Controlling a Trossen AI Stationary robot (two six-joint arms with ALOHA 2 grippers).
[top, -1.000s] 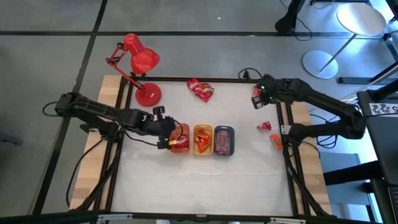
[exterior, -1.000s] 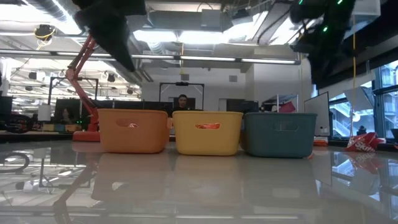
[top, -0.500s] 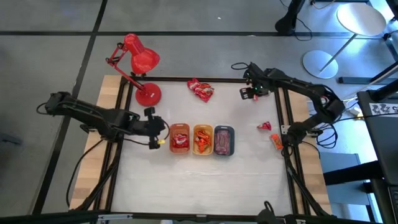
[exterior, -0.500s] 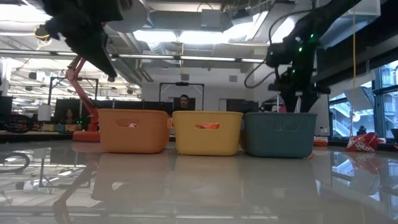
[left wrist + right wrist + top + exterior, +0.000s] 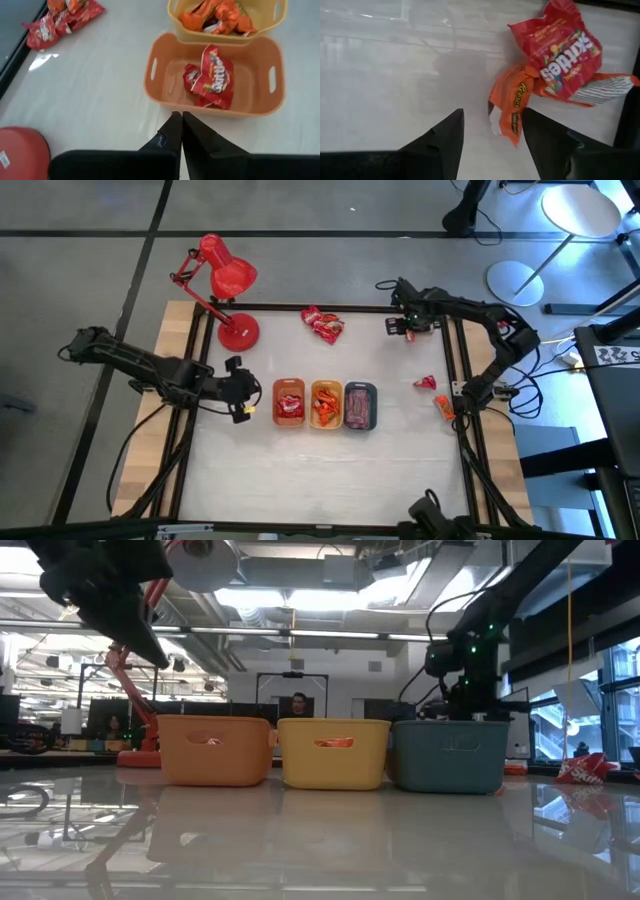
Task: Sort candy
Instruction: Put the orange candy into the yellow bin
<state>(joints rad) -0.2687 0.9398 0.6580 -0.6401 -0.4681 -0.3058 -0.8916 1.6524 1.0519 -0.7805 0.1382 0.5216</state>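
The left gripper (image 5: 243, 402) is hovering just beside the orange tray (image 5: 288, 403), on that tray's left in the high view. Its two dark, tapered fingers (image 5: 172, 131) are pressing flat against each other, closed on nothing. The orange tray is a smooth, matte, oblong tub with rounded corners and slotted handles; crinkly red glossy candy packets (image 5: 212, 76) are lying inside it.

The yellow tray (image 5: 325, 404) is sitting touching the orange one, of the same moulded shape, and is holding crumpled orange-red wrappers (image 5: 218, 16). The grey tray (image 5: 360, 406) is completing the row and is holding pink-maroon sweets.

The right gripper (image 5: 399, 328) is reaching to the far right corner of the pale, glossy table (image 5: 330, 470). Its blunt dark jaws are standing apart and empty. The right wrist view is showing a crumpled red packet (image 5: 562, 54) overlapping an orange packet (image 5: 512, 102), the latter lying just ahead of the gap between the fingers (image 5: 446, 135).

A loose heap of red wrappers (image 5: 324, 324) is lying at the far edge of the table, well apart from the trays. Two further sweets, one red (image 5: 425, 383) and one orange (image 5: 443, 407), are lying near the right edge.

A red desk lamp (image 5: 226, 280) with a round base and conical shade is standing at the far left corner.
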